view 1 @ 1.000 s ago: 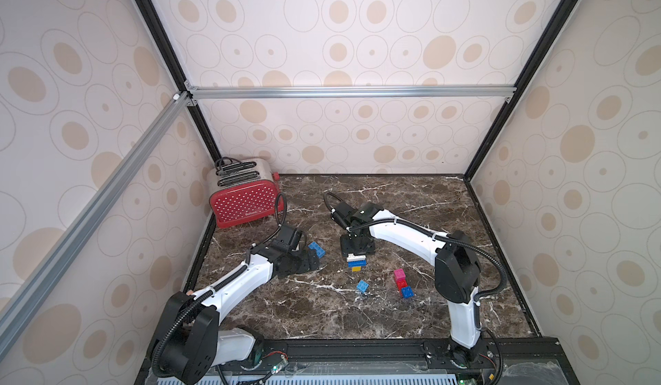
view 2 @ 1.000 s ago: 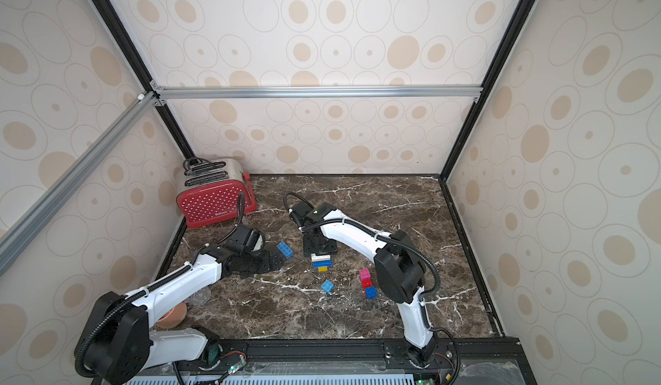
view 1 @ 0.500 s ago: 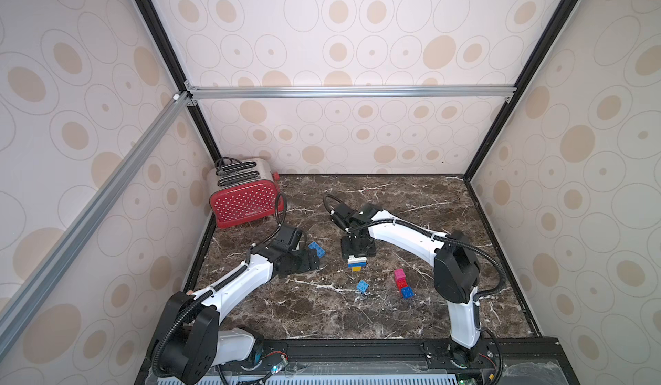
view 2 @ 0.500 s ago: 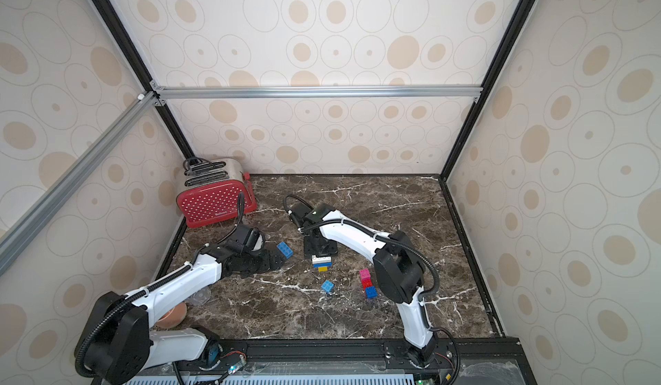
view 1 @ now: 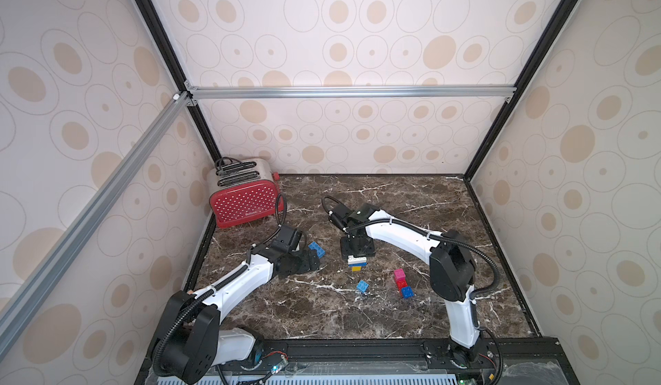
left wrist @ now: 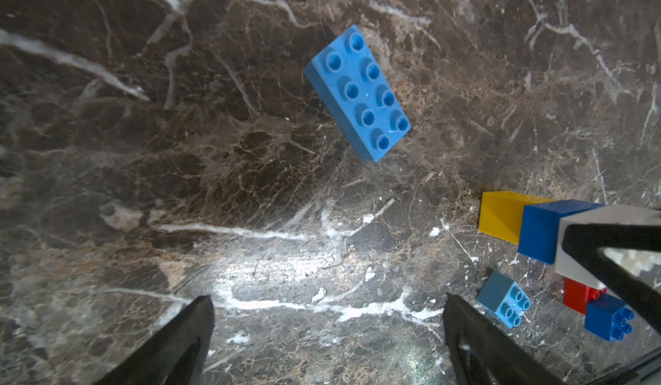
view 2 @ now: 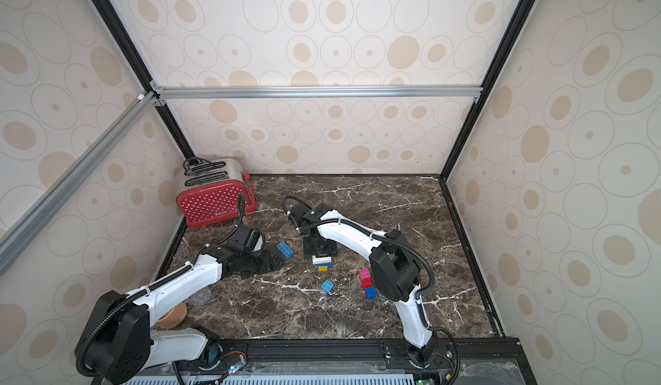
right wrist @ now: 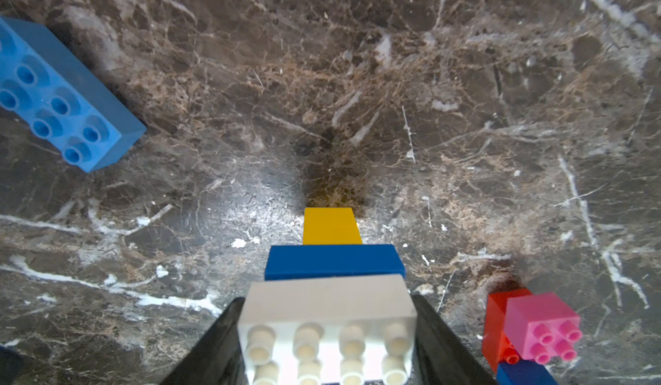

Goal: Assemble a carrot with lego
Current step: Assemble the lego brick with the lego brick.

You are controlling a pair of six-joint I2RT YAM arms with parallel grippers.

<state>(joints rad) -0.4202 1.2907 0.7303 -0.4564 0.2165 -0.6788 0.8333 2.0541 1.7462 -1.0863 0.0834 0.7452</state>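
I see a red polka-dot toaster [view 1: 246, 202] on the dark veined marble tabletop [view 1: 411, 195]. Behind it stand cream walls [view 1: 357, 14] with tan ovals, and an aluminium rail [view 1: 350, 92] crosses above it.

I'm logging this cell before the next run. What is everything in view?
table: one, dark marble, cell floor.
toaster: one, red with white dots, far corner, left arm's side.
brick stack: one, yellow, blue, white, mid-table, yellow lowest.
long brick: one, light blue, studs up, between toaster and brick stack.
small brick: one, light blue, loose, nearer the arms' bases.
brick cluster: three, pink, red, blue, touching, beside right arm.
round object: one, brownish, by left arm's base, unidentifiable.
left pincer: one, black, open, empty.
right pincer: one, black, shut on brick stack.
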